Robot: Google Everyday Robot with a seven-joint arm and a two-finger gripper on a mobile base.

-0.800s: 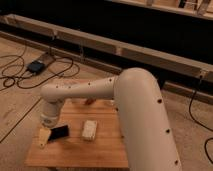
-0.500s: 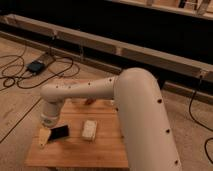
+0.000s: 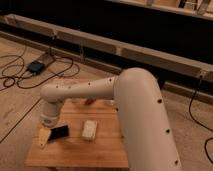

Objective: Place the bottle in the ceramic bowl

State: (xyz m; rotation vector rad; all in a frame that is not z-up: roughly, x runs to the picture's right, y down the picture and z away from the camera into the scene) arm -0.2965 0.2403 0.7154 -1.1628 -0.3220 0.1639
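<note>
The arm (image 3: 142, 107), the largest thing in view, sweeps in from four o'clock and bends across the far half of the desk (image 3: 75, 156). This hides whatever stands behind it, which is probably why the ceramic bowl cannot be seen; I cannot say where it sits. The wrist hangs over the desk's nine o'clock side, which lets the gripper (image 3: 51, 135) point down at the wood. Its jaws are spread wide, one pale and one dark, with nothing between them, which suits an approach before any grasp. At about three o'clock from the gripper, near but apart from it, a small pale oblong thing lies flat at the middle of the desk. I take it for the bottle (image 3: 90, 129) on its side, though a flat block would look much the same here. It is cream-white and round-cornered, its long axis running from one o'clock to seven o'clock. Its far end looks slightly lighter, perhaps the cap. Lying down, it may roll when touched.
</note>
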